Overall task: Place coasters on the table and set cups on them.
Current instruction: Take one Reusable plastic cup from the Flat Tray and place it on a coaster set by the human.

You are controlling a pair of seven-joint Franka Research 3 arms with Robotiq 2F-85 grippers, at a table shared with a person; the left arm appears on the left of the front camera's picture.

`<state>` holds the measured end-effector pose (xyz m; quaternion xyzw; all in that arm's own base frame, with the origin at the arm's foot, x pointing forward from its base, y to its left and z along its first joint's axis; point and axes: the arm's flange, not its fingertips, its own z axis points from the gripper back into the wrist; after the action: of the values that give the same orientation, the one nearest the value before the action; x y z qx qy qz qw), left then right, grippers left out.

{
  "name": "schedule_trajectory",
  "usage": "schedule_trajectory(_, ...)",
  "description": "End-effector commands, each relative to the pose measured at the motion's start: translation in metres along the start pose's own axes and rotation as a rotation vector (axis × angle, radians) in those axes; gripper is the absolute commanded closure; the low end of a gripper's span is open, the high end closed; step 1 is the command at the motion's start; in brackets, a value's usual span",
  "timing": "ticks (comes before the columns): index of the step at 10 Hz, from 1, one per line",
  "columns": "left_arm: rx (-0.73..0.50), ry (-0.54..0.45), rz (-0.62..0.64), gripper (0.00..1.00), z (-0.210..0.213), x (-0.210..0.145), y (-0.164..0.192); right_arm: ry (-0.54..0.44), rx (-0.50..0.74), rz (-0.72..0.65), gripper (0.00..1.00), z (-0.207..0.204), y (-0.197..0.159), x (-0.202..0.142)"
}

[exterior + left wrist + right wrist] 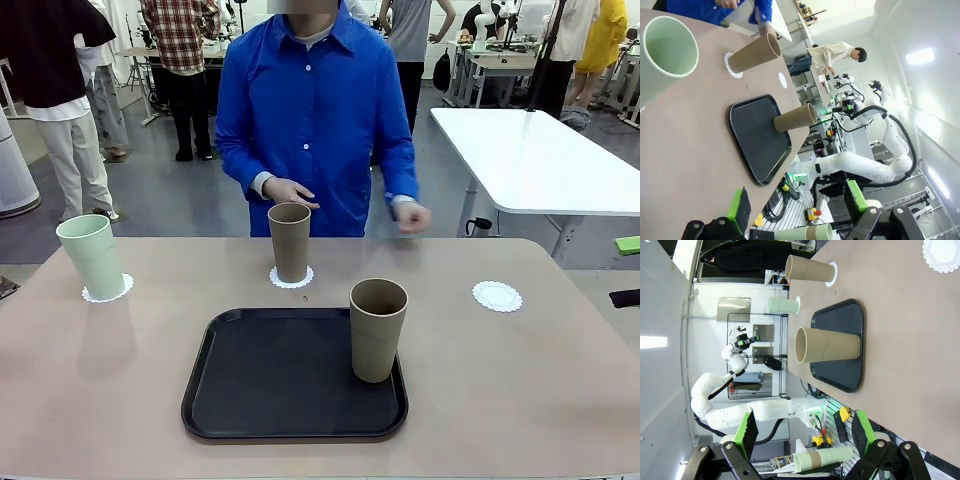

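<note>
On the beige table [520, 380], a mint green cup [92, 257] stands on a lacy white coaster [107, 292] at the far left. A tan cup [290, 242] stands on a second coaster [291, 278] at the far middle. Another tan cup [377, 329] stands upright in the right part of the black tray [290, 375]. A third coaster [497, 296] lies bare at the right. My left gripper [797, 200] is open and empty, well back from the mint cup [665, 55]. My right gripper [805, 430] is open and empty, off the table's side, apart from the tray's cup [827, 345].
A person in a blue shirt stands at the far edge, with one hand [290, 190] just behind the middle cup and the other hand [410, 215] to the right. A white table [530, 160] stands at the back right. Spare stacked cups [805, 232] lie below the table level.
</note>
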<state>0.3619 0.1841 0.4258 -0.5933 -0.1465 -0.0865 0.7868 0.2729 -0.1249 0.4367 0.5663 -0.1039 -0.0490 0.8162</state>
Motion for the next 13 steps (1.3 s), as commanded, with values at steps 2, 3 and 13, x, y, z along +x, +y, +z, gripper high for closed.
schedule_trajectory(2, -0.01, -0.009, -0.011, 0.0, -0.001, -0.003, -0.002, -0.008, 0.021, 0.016, 0.0, 0.0, 0.0, 0.002)
schedule_trajectory(3, -0.01, -0.009, -0.011, 0.0, -0.001, -0.003, -0.002, 0.0, 0.0, 0.0, 0.0, 0.0, 0.0, 0.0)
schedule_trajectory(13, -0.01, -0.009, -0.011, 0.0, -0.001, -0.003, -0.002, 0.706, -0.951, 0.793, 0.0, -0.157, 0.141, 0.068)
